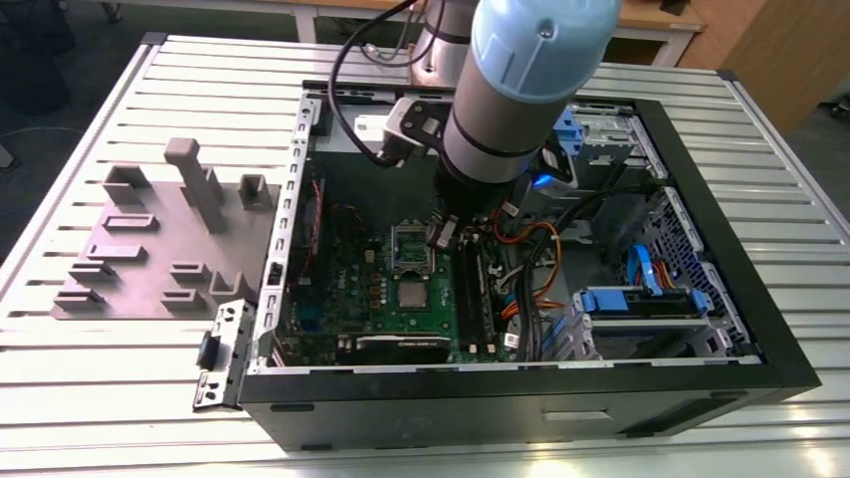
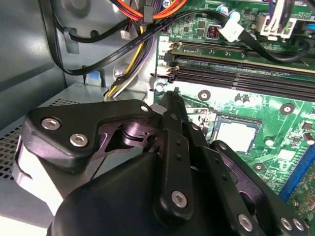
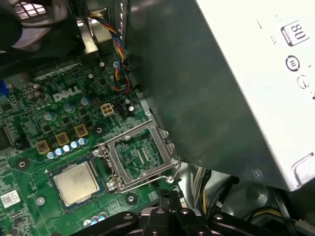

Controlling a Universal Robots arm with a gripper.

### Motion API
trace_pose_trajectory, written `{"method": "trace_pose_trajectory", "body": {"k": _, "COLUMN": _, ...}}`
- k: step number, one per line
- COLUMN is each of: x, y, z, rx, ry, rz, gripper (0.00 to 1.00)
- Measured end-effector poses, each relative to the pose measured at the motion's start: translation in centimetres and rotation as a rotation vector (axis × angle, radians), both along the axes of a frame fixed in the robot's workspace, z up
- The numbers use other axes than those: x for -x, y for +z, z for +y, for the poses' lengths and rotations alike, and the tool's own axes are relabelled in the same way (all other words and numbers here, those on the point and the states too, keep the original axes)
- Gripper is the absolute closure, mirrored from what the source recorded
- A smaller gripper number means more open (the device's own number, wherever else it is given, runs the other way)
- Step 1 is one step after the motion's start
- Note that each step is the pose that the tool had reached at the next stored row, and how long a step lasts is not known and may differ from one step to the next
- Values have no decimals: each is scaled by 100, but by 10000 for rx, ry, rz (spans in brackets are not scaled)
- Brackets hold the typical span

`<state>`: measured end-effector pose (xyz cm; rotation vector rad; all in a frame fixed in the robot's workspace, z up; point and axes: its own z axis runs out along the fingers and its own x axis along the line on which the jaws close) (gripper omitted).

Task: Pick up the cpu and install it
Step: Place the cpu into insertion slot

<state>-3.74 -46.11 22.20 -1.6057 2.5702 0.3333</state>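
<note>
One arm reached down into one open computer case, which lay on its side on a table of pale ribbed slats. Inside sat one green motherboard, and on it one cpu, a small silver-grey square lying flat in its seat near the middle of the board. In the first wrist view the cpu sat just beside the one metal socket frame, which stood swung up and open, its thin wire lever along its edge. In the second wrist view the cpu lay past the tips of the gripper, apart from them.

The gripper hung above the board near the raised frame, and in the exterior view it hovered at the frame's edge. Its two black fingers looked drawn together with nothing between them.

Two long dark memory slots ran side by side across the board. A bundle of coloured cables trailed toward the drive bays, where blue plastic parts showed. One pale power supply box stood above the board.

On the table toward the exterior view's left lay one grey fixture plate with several raised blocks and one tall post. Wooden furniture stood beyond the table
</note>
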Motion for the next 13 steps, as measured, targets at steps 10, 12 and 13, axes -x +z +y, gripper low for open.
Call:
{"method": "trace_pose_trajectory", "body": {"k": 10, "x": -14, "y": -76, "z": 56, "rx": -144, "ry": 3, "rz": 4, "gripper": 89}}
{"method": "trace_pose_trajectory", "body": {"k": 12, "x": -15, "y": -92, "z": 69, "rx": -158, "ry": 2, "rz": 6, "gripper": 89}}
{"method": "trace_pose_trajectory", "body": {"k": 13, "x": -15, "y": -97, "z": 74, "rx": -177, "ry": 3, "rz": 6, "gripper": 89}}
